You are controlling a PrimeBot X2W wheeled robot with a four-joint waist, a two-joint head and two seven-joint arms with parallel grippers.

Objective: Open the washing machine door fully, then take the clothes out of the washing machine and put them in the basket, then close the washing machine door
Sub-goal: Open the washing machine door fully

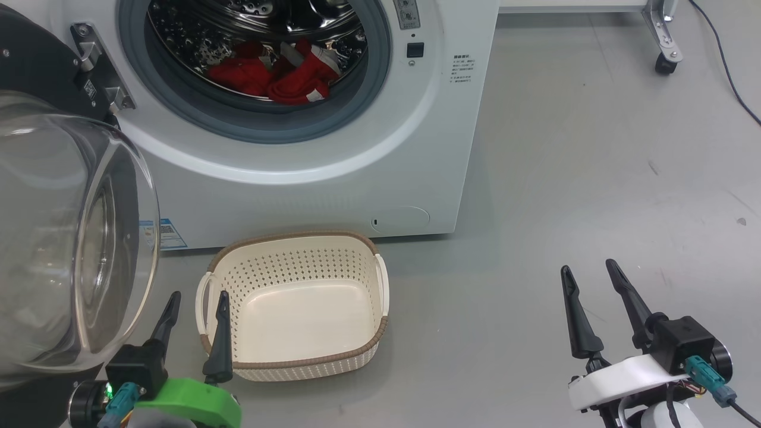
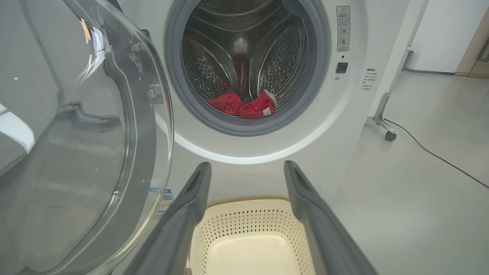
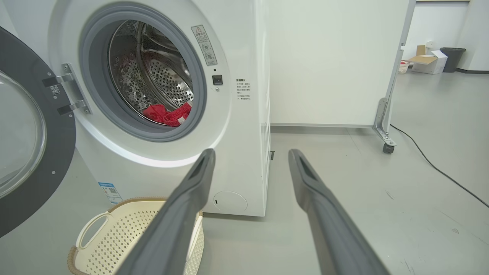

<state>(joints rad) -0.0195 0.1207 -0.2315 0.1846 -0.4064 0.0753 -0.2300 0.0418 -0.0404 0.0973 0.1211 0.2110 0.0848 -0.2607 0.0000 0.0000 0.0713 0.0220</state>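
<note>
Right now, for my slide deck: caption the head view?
Door open, red clothes in the washing machine, basket empty below, left gripper and right gripper open.

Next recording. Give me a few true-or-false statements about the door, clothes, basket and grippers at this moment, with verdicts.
1. The washing machine door stands open. True.
2. The clothes lie inside the washing machine. True.
3. The basket stands on the floor before the washing machine. True.
4. The basket holds a garment. False: it is empty.
5. The right gripper is shut on the washing machine door. False: it is open, empty and apart from it.
6. The left gripper reaches into the drum. False: it is open, outside the washing machine, near the basket.
</note>
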